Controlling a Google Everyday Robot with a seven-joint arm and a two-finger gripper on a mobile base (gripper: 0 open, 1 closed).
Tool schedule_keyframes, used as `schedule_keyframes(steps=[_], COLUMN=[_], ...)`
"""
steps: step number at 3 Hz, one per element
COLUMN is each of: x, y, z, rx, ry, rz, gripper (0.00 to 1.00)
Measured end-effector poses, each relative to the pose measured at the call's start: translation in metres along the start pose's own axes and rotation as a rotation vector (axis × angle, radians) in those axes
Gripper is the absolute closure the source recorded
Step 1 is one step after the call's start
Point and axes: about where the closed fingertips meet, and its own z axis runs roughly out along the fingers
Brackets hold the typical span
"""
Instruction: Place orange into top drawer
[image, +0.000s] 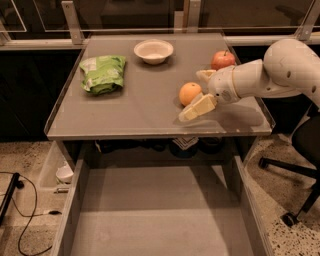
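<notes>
Foreground goes to the top drawer (150, 220), standing open below the worktop (140, 112). On the worktop's front right part the gripper (193, 96) reaches in from the right, its fingers (198, 107) spread wide, one in front of the orange (189, 93) and one behind it. The orange sits on the worktop between them; whether either touches it I cannot tell. Farther left lies a green bag (103, 73). Beyond, a red apple (223, 59) sits just behind the gripper, and a white bowl (153, 51) stands near the far edge.
</notes>
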Motion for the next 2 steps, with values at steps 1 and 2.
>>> schedule_keyframes(steps=[1,2], x=[0.0001,0.0001], y=[-0.0001,-0.0001], z=[0.0005,0.0005], rx=[-0.001,-0.001], ry=[0.0,0.0], rz=[0.0,0.0], gripper=[0.19,0.43])
